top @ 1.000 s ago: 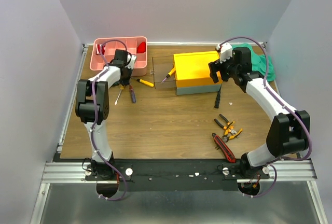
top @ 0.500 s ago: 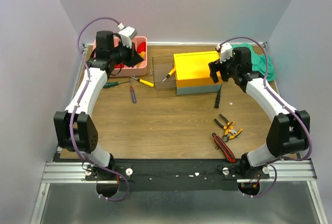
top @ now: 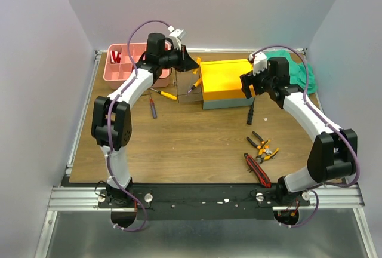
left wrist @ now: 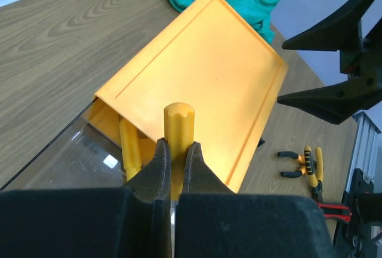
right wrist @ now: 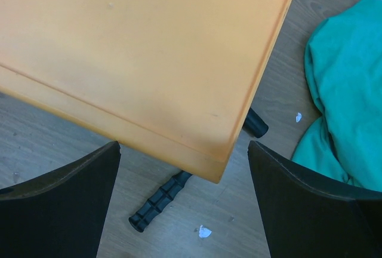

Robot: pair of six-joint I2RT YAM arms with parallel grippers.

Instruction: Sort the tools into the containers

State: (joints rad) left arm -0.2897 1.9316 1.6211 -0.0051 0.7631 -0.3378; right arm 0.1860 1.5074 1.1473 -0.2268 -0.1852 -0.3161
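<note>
My left gripper point(left wrist: 175, 150) is shut on a yellow-handled screwdriver point(left wrist: 178, 123), held above the clear left part of the toolbox point(top: 230, 101), whose yellow lid point(left wrist: 203, 73) is closed. In the top view this gripper point(top: 190, 63) is at the box's left end. A second yellow screwdriver point(left wrist: 128, 147) lies in the clear part. My right gripper point(right wrist: 184, 146) is open and empty over the lid's right corner point(right wrist: 149, 49). The black hammer point(right wrist: 158, 201) lies by the box. Another yellow screwdriver point(top: 167, 95) and a purple one point(top: 153, 108) lie left of it. The pink tray point(top: 113, 70) is at the back left.
Orange-and-black pliers point(top: 262, 146) and a red-and-black cutter point(top: 258, 170) lie at the front right of the table. The green cloth point(top: 301, 70) is bunched behind the toolbox's right end, close to my right arm. White walls close in the table's sides and back.
My left arm has risen from the screwdrivers by the pink tray and swung right to the toolbox's left end, carrying a yellow screwdriver. My right arm has hardly moved.
</note>
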